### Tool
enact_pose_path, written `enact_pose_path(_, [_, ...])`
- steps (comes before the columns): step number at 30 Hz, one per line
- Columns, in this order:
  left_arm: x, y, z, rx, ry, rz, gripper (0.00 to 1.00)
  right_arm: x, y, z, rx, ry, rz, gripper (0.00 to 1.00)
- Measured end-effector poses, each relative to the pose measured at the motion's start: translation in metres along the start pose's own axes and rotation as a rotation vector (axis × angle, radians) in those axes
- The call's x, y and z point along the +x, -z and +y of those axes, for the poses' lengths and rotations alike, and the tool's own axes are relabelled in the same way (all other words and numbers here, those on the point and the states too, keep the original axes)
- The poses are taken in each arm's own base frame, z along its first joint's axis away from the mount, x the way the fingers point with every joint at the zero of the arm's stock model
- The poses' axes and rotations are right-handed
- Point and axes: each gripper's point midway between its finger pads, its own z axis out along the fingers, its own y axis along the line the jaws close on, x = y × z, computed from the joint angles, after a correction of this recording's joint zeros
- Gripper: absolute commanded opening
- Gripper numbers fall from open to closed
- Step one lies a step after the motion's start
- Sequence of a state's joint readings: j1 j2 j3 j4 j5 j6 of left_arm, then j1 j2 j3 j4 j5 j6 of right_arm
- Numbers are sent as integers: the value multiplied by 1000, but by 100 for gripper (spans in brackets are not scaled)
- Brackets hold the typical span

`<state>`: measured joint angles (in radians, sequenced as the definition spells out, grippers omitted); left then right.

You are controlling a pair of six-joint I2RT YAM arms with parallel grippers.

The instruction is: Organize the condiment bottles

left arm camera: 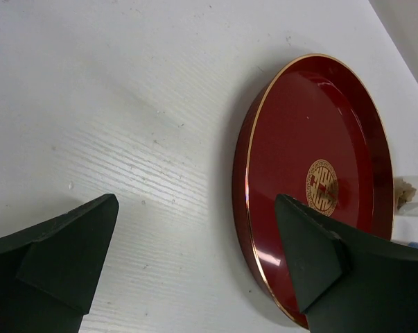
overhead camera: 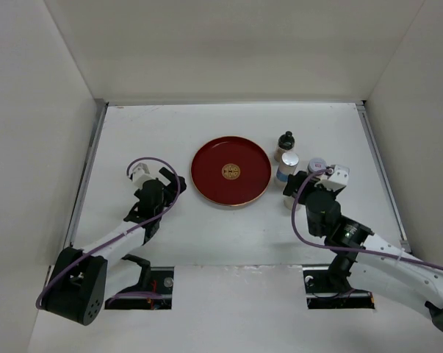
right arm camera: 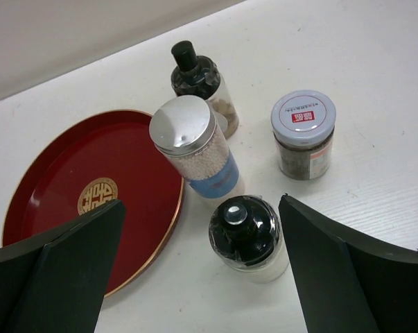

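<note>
Left gripper [left arm camera: 195,208]: released, fingers wide, nothing between them. It hovers over bare table [left arm camera: 91,83] just left of the plate [left arm camera: 292,139]. Idle, by the look of it.

Plate [overhead camera: 210,176]: red, gold emblem at centre, nothing on it. All bottles stand on the table to its right, none on it.

Bottles, wrist view, four counted:
- silver-lid bottle [right arm camera: 195,146], white grains, blue band, just beside the plate rim.
- black-cap bottle [right arm camera: 195,69], brownish contents, behind the silver-lid one, touching or nearly so; cannot tell which.
- dome-cap bottle [right arm camera: 249,232], black top, nearest the camera.
- jar [right arm camera: 303,132], pale lid with red label, dark contents, apart on the right.

Right gripper [right arm camera: 202,202]: released, fingers at full spread, holding nothing. The dome-cap bottle sits in the gap as the wrist camera sees it, nearer the right-hand finger, untouched.

Judgement: sorting not begun; step in hand is the approach for a first pick, likely the dome-cap bottle.

Next move calls for: centre the gap on that bottle, go down to its clear body below the cap, then close. The silver-lid bottle is near, so the left-hand finger must clear it.
</note>
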<state>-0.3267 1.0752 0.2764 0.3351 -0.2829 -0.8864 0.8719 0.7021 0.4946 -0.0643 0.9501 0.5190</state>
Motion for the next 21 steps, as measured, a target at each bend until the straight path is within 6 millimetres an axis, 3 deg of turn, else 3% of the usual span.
enact_pose_path(11, [0,0,-3,10,-3,-3,100,23,-13,9,-20,113,89,100])
enact_pose_path(14, [-1,0,-5,18,-4,-6,100,23,-20,14,-25,137,109,46])
enact_pose_path(15, [-1,0,-5,19,-4,-7,100,22,-24,16,-29,145,115,37])
enact_pose_path(16, [-1,0,-6,20,-4,-8,100,22,-27,18,-32,155,123,33])
enact_pose_path(18, [-1,1,-7,25,-5,-9,100,19,-36,21,-26,160,135,39])
enact_pose_path(19, [-1,1,-8,29,-5,-10,100,17,-42,22,-20,161,141,51])
enact_pose_path(21, [-1,1,-9,33,-6,-10,100,15,-52,22,-7,166,155,86])
